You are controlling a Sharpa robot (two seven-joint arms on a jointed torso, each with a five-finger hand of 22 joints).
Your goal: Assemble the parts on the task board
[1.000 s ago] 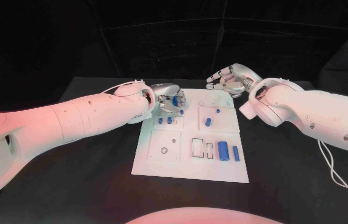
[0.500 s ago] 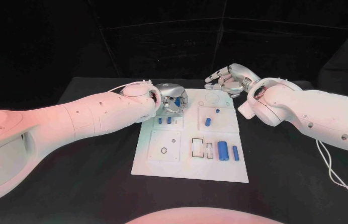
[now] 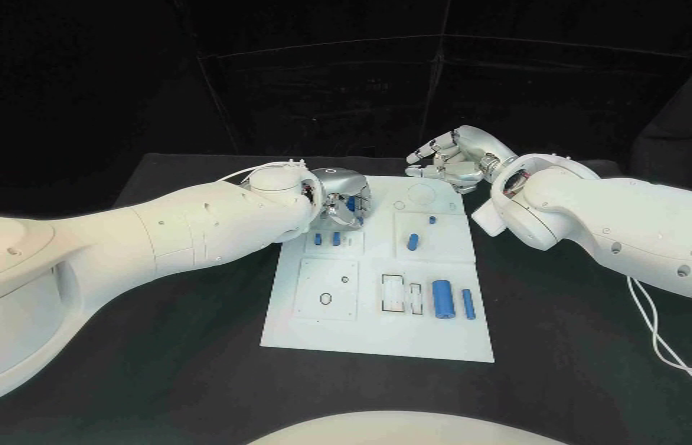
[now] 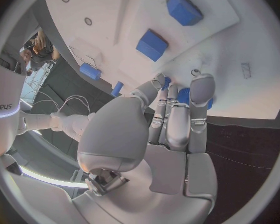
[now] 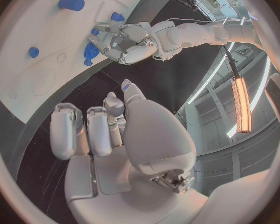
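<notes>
Little has moved: left hand (image 3: 342, 197) stays low over the far-left corner of the task board (image 3: 378, 337) on the counter (image 3: 173, 365), fingers (image 4: 201, 92) pinching a blue part (image 4: 185, 95). Right hand (image 3: 454, 161) hovers beyond the board's far edge, fingers curled, holding nothing.
</notes>
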